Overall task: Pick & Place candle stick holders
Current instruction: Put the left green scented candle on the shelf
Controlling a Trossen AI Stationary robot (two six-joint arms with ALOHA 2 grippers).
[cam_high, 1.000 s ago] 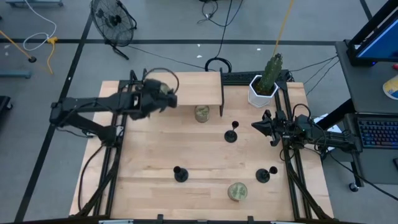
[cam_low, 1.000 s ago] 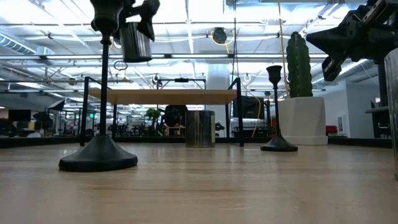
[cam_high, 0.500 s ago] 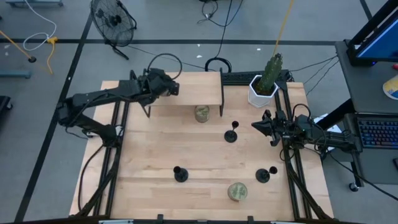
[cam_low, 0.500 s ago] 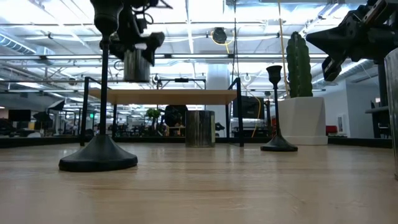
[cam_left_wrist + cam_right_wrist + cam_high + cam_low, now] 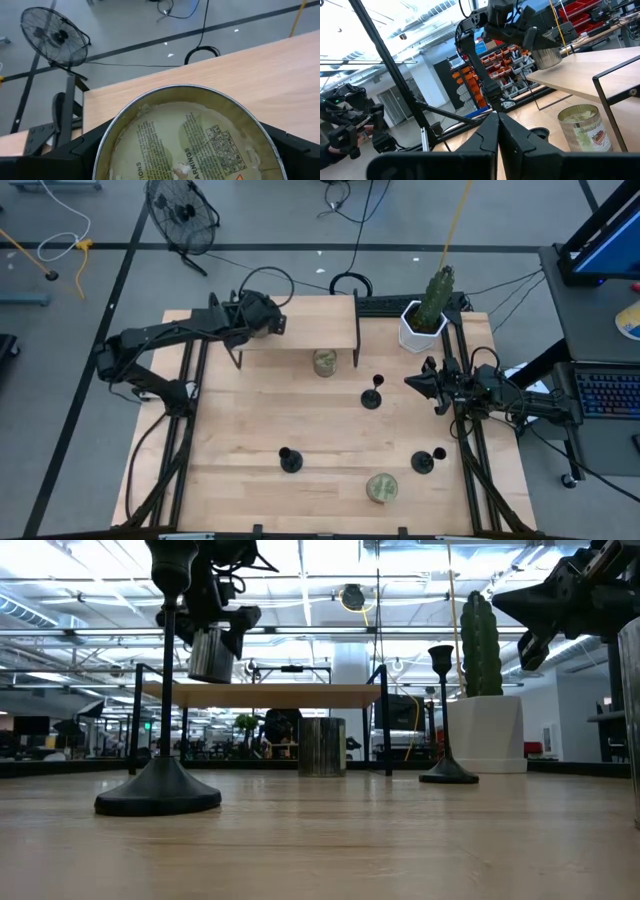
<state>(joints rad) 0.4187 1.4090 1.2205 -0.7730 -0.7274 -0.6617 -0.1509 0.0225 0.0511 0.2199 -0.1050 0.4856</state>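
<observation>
Three black candle stick holders stand upright on their round bases on the table: one (image 5: 372, 396) near the middle, one (image 5: 290, 460) nearer the front, one (image 5: 424, 463) at the front right. My left gripper (image 5: 268, 322) is shut on a greenish-gold tin (image 5: 185, 135) above the left end of a raised wooden shelf (image 5: 310, 320). My right gripper (image 5: 412, 383) is shut at the table's right edge, holding nothing. My left gripper pinches the tin's round side wall (image 5: 107, 150) between its two fingers, one on each side. It comes from the table's left, slanting downward. The tin (image 5: 210, 653) is lifted clear, a little tilted, its open top up, just above the shelf top.
A second tin (image 5: 325, 362) stands on the table at the shelf's front edge, a third (image 5: 381, 488) near the front edge. A cactus in a white pot (image 5: 425, 320) stands at the far right. Black frame rails run along both table sides.
My left gripper has swung toward the table's far edge and sunk, carrying the tin to just above the shelf's left end. Most of that happened in the first half second; since then it has hardly moved.
</observation>
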